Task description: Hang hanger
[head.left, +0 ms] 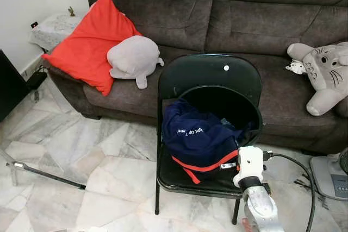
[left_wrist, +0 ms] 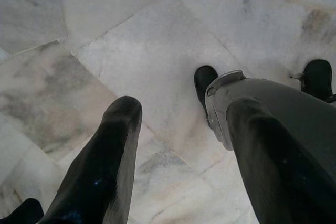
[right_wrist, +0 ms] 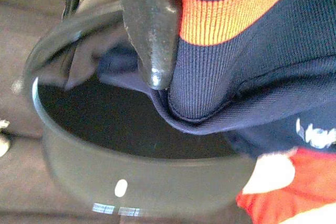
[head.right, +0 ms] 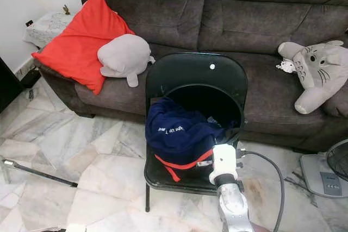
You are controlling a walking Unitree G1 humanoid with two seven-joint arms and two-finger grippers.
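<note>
A dark sofa [head.left: 228,14] runs along the back, with a red cushion [head.left: 89,42] and a grey plush [head.left: 133,57] at about ten o'clock from the chair and a second plush [head.left: 326,74] at two o'clock. In front of the sofa stands a black folding chair [head.left: 209,77] on the marble floor [head.left: 81,156].

Over the rim of a black bin on its seat hangs a navy shirt [head.left: 198,137] with red trim, heaped and crumpled. No hanger can be made out; if one is inside the shirt, the cloth hides it.

The right pincer [right_wrist: 173,66] is at the shirt's five o'clock edge; in the right wrist view one black finger [right_wrist: 152,30] presses against a ribbed navy and orange hem, apparently pinching a fold of it. The left pincer [left_wrist: 178,156] hangs idle over the floor, fingers spread.

The shirt looks light, soft and limp, so it will likely sag and drag from any single pinch, and the knit may slip between smooth fingers. A firmer hold would probably be the thick ribbed hem or the collar, or a stiff hanger neck, if one lies inside.
</note>
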